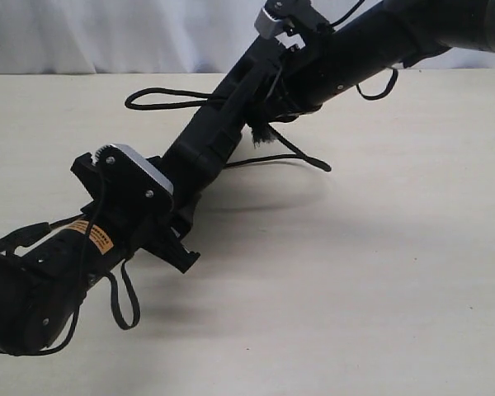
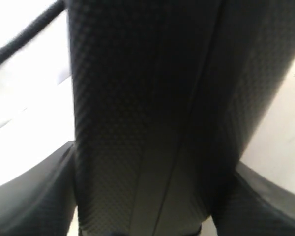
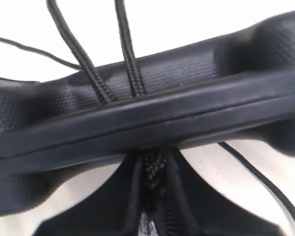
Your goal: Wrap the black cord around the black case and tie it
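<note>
The black case point(image 1: 223, 124) is held off the table, slanting from lower left up to upper right. My left gripper point(image 1: 184, 210) is shut on its lower end; in the left wrist view the textured case point(image 2: 147, 108) fills the space between both fingers point(image 2: 29, 196). The black cord point(image 1: 153, 96) loops out to the case's left and sticks out right in the air, with its frayed knot point(image 1: 260, 134) hanging beside the case. Two cord strands point(image 3: 130, 69) cross the case's edge point(image 3: 187, 113). My right gripper point(image 1: 278, 95) is shut on the braided cord point(image 3: 152, 167) just under that edge.
The pale table point(image 1: 379, 272) stretches to the right and front. A white curtain point(image 1: 107, 33) backs the far edge. My left arm's own thin cable loop point(image 1: 125, 305) hangs low at the front left.
</note>
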Action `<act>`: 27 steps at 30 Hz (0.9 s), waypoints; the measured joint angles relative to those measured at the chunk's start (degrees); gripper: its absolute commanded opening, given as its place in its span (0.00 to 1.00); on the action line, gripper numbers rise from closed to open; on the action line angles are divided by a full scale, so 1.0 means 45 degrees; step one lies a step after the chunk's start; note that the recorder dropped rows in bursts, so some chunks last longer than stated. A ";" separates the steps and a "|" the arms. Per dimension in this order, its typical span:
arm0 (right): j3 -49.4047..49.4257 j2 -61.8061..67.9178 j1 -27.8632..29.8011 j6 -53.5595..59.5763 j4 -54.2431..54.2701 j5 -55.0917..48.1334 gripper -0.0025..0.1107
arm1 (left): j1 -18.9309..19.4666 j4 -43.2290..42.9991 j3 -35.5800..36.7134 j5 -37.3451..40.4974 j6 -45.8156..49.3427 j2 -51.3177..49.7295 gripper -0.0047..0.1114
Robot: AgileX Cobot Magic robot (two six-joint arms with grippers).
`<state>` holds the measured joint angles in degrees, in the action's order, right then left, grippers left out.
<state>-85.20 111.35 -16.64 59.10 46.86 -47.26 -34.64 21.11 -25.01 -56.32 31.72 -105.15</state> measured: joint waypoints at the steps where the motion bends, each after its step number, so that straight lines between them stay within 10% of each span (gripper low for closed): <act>1: 0.0000 0.0000 0.0000 0.0000 -0.0032 -0.0103 0.06 | 0.0000 -0.0031 0.0000 0.0023 -0.0001 0.0000 0.11; 11: 0.0000 -0.0021 0.0000 -0.0277 -0.0188 -0.0331 0.06 | 0.0125 -0.0969 0.0000 0.0157 -0.0208 0.0000 0.56; 27: 0.0000 -0.0027 0.0000 -0.0595 -0.0188 -0.0044 0.06 | 0.0102 -0.0996 0.0000 0.0582 -0.1190 0.0297 0.79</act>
<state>-85.20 111.23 -16.64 56.43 46.01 -47.46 -34.18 16.62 -25.01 -53.70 26.37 -103.81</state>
